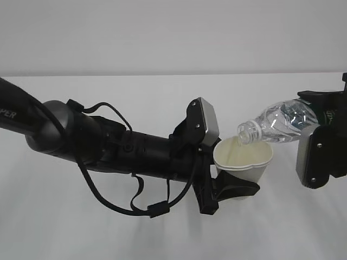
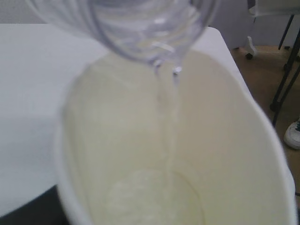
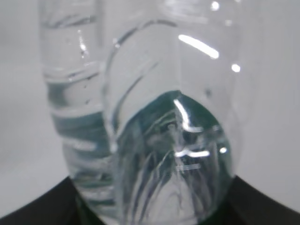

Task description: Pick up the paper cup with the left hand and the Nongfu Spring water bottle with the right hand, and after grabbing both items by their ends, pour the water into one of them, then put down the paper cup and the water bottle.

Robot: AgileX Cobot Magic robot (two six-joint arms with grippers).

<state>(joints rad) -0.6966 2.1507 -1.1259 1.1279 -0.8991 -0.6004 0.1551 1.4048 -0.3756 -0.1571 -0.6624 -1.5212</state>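
Observation:
My left gripper (image 1: pixel 234 190) is shut on the lower part of the white paper cup (image 1: pixel 245 161), which it holds upright above the table. The cup's rim is squeezed slightly out of round. My right gripper (image 1: pixel 319 122) is shut on the base end of the Nongfu Spring water bottle (image 1: pixel 279 124), which is tipped with its open neck over the cup's rim. In the left wrist view the bottle's mouth (image 2: pixel 150 33) sends a thin stream of water (image 2: pixel 171 117) down the cream inside of the cup (image 2: pixel 103 140), and water pools at the bottom. The ribbed bottle (image 3: pixel 164 140) fills the right wrist view.
A white table (image 1: pixel 81 233) lies under both arms, with a pale wall behind. Past the table's right edge the left wrist view shows the floor, black stand legs (image 2: pixel 286 70) and a shoe (image 2: pixel 293 133).

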